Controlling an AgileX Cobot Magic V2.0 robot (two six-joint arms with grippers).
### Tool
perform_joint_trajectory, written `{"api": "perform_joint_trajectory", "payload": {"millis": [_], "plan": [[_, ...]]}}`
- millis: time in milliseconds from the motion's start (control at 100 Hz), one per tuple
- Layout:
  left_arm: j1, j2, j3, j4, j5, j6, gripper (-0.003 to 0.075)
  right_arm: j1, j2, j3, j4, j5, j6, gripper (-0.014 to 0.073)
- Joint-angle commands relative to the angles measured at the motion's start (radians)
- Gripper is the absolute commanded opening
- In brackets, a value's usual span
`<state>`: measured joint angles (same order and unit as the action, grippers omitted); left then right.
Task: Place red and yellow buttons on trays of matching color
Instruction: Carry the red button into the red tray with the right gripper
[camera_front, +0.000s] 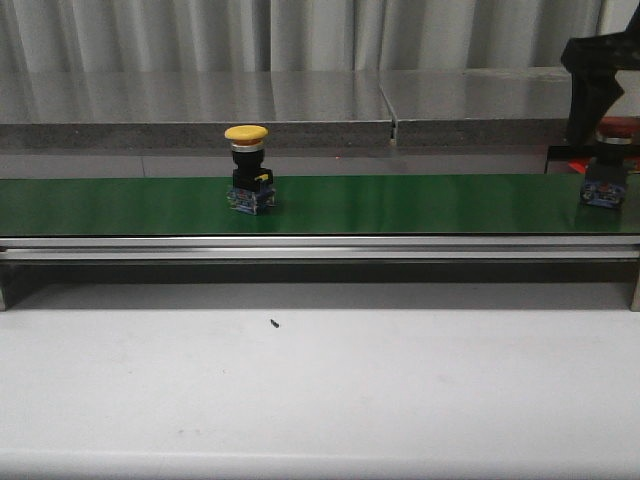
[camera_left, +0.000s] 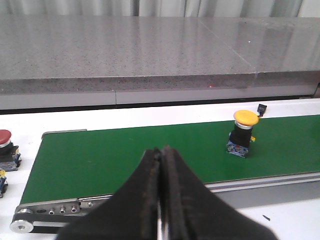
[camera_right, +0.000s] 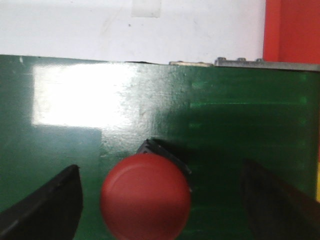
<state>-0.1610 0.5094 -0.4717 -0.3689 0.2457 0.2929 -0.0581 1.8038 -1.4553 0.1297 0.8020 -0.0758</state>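
The right tool (camera_right: 160, 200) hangs over the red button (camera_right: 145, 196) at the right end of the green belt (camera_front: 400, 205), its jaws spread wide with the red cap between them and touching neither. The step in hand looks like the pick of this button. To do it well, the tool should drop until the fingers (camera_right: 47, 205) flank the black neck or the body under the cap, not the cap's rounded edge, which would likely slip. In the wrist view the cap sits closer to one finger than the other, so a small sideways shift before closing would keep the button from being knocked over. Then lift straight up, clear of the belt.

The yellow button (camera_front: 249, 170) stands upright on the belt, well apart from the red one, toward the belt's left half. The left tool (camera_left: 161, 200) has its jaws pressed together, holding nothing, hovering near the belt's front edge.

Much is hard to make out. A red strip (camera_right: 291, 30) past the belt's end shows in the right wrist view; it may be the red tray, but it is cut off. A sliver of yellow at that view's right edge may be the yellow tray. In the front view the right tool is a dark shape at the frame edge, with the red cap showing beside it. Another red button (camera_left: 6, 148) sits off the belt's end in the left wrist view, partly cut off.
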Motion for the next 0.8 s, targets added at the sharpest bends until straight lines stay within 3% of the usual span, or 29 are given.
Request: {"api": "perform_joint_trajectory", "payload": {"millis": [0, 160, 220, 420, 790], "plan": [[-0.009, 0.002, -0.028, -0.015, -0.074, 0.001, -0.0019, -0.013, -0.015, -0.043, -0.017, -0.017, -0.013, 0.0578], [-0.009, 0.002, -0.028, -0.015, -0.074, 0.001, -0.0019, -0.019, -0.006, -0.047, -0.021, 0.013, -0.013, 0.0216], [-0.009, 0.002, -0.028, -0.015, -0.074, 0.001, -0.0019, -0.019, -0.009, -0.058, -0.028, 0.028, -0.013, 0.0128], [-0.009, 0.002, -0.028, -0.015, -0.074, 0.001, -0.0019, -0.049, -0.007, -0.179, -0.067, 0.109, -0.013, 0.012], [-0.009, 0.002, -0.028, -0.015, -0.074, 0.001, -0.0019, -0.283, 0.19, -0.507, -0.059, 0.196, -0.013, 0.012]]}}
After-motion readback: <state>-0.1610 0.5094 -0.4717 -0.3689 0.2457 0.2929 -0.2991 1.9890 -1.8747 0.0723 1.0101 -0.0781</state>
